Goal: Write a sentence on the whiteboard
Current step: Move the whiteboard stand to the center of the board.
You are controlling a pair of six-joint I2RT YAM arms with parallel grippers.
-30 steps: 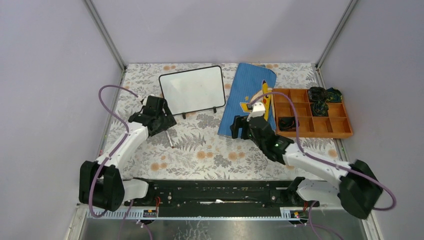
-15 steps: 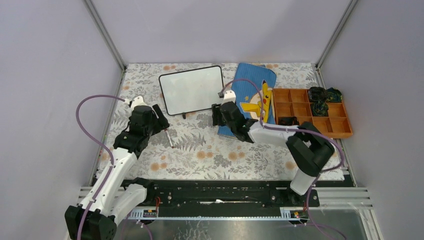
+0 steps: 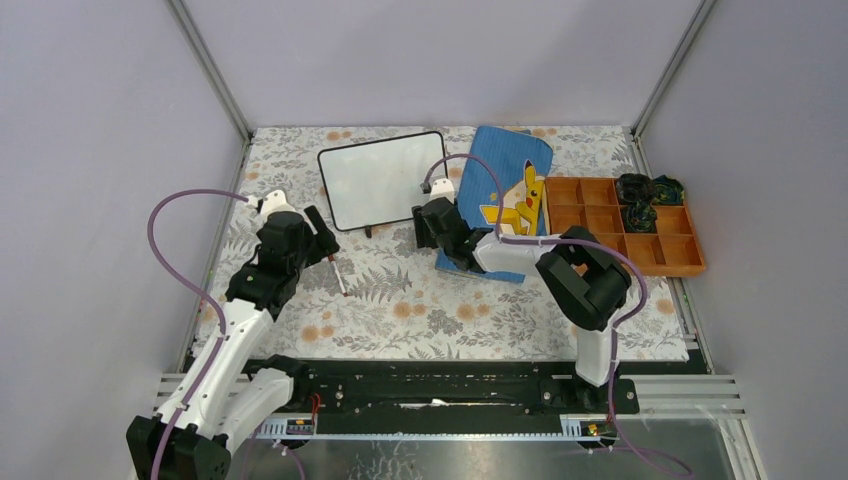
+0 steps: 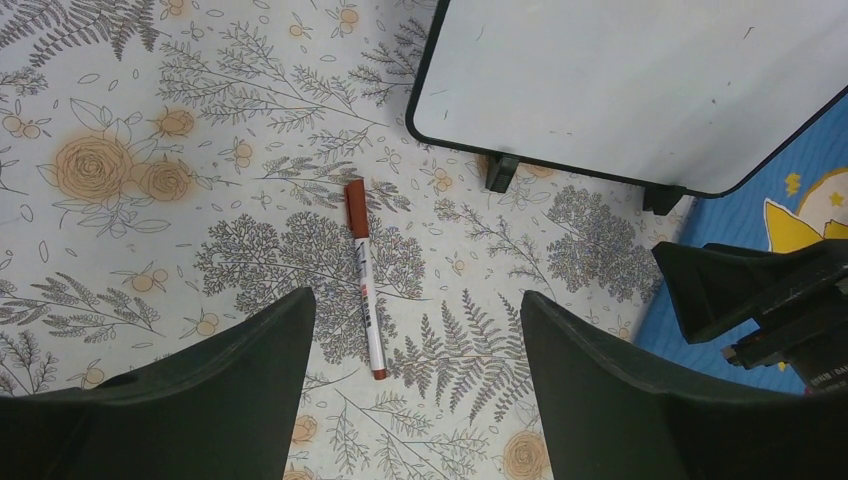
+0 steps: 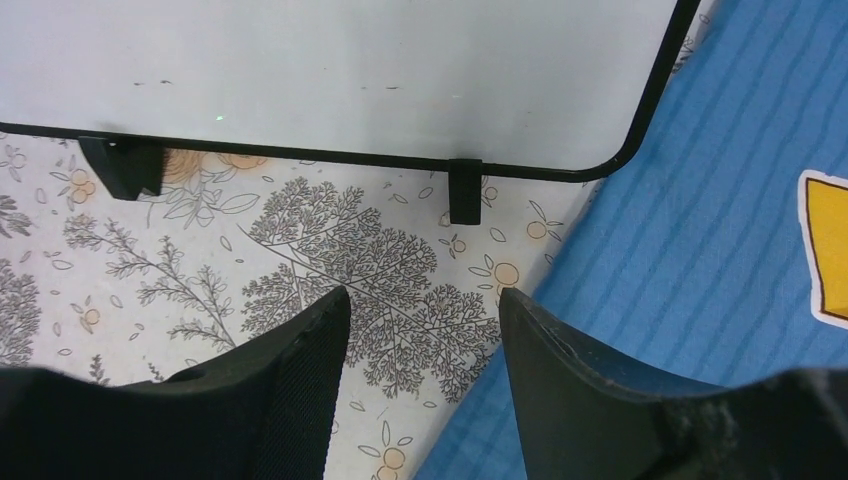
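The whiteboard (image 3: 383,180) stands blank on two black feet at the back of the flowered table; it also fills the top of the left wrist view (image 4: 640,80) and of the right wrist view (image 5: 330,70). A white marker with a brown cap (image 3: 340,275) lies flat in front of it. My left gripper (image 3: 322,238) hovers open above the marker (image 4: 365,290), which lies between the fingers near the left one, untouched. My right gripper (image 3: 428,232) is open and empty just before the board's right foot (image 5: 465,190), over the pouch's edge.
A blue Pikachu pouch (image 3: 500,190) lies right of the board, its edge under my right gripper (image 5: 720,200). An orange compartment tray (image 3: 625,262) with dark items (image 3: 640,195) sits at the far right. Grey walls enclose the table.
My right arm swung left off the pouch to the board's lower right corner, and its jaws narrowed. My left arm rose higher over the marker.
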